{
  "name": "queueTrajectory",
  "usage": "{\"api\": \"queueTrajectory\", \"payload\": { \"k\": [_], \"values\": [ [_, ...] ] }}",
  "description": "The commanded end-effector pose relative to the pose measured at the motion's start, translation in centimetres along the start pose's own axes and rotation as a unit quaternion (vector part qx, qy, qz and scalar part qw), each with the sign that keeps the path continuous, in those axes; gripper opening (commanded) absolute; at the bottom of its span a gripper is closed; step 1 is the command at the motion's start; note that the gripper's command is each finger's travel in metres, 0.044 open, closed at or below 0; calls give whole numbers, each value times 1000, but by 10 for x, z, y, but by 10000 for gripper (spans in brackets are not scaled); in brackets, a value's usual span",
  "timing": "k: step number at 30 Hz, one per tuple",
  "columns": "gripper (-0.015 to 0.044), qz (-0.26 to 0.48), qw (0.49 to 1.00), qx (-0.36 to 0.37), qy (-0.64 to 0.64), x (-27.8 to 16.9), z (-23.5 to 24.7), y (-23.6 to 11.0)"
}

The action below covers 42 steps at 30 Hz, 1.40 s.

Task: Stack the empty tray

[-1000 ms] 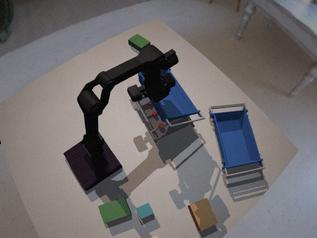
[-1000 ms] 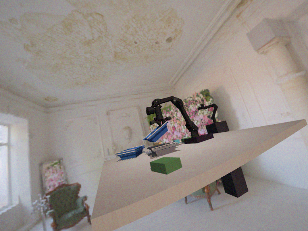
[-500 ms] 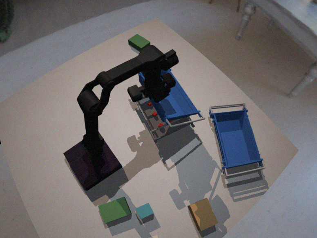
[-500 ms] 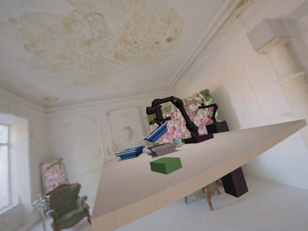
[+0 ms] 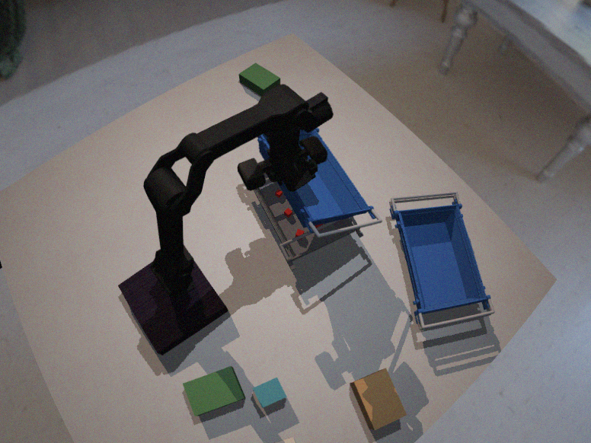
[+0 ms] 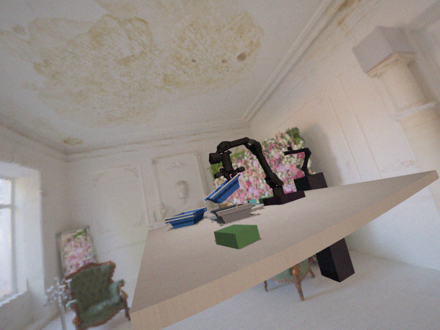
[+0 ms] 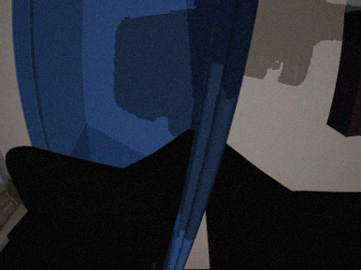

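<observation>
The loaded tray (image 5: 272, 221) (image 6: 236, 214) is grey and stands on the table, with red blocks (image 5: 288, 211) showing inside. One wire bar (image 5: 291, 240) lies in across its near end; its other bar is hidden. My gripper (image 5: 295, 182) (image 6: 230, 176) (image 7: 198, 138) is shut on a long side wall of the empty blue tray (image 5: 333, 196) (image 6: 223, 191) (image 7: 100, 50). That tray hangs steeply tilted above the loaded tray, its gripped side high, and covers much of it in the top view. The exterior view shows a gap between the two.
Another blue tray (image 5: 434, 265) (image 6: 187, 218) stands to the right in the top view. A green block (image 5: 259, 77) (image 6: 237, 236) lies beyond the trays. A second green block (image 5: 212, 392), a teal block (image 5: 269, 392) and an orange block (image 5: 379, 398) lie near the bottom.
</observation>
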State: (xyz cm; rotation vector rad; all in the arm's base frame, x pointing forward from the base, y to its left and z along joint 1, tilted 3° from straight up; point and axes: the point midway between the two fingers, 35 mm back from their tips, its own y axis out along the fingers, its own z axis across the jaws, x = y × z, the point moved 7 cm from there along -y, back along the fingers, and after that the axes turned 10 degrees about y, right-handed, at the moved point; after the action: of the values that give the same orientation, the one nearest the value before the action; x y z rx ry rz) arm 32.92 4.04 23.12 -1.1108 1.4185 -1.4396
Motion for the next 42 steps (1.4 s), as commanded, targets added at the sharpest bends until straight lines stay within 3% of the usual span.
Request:
{"api": "queueTrajectory", "payload": {
  "k": [1, 42],
  "values": [
    [0, 3, 1000, 10, 1, 0, 1, -1],
    [0, 3, 1000, 9, 1, 2, -9, 44]
  ]
}}
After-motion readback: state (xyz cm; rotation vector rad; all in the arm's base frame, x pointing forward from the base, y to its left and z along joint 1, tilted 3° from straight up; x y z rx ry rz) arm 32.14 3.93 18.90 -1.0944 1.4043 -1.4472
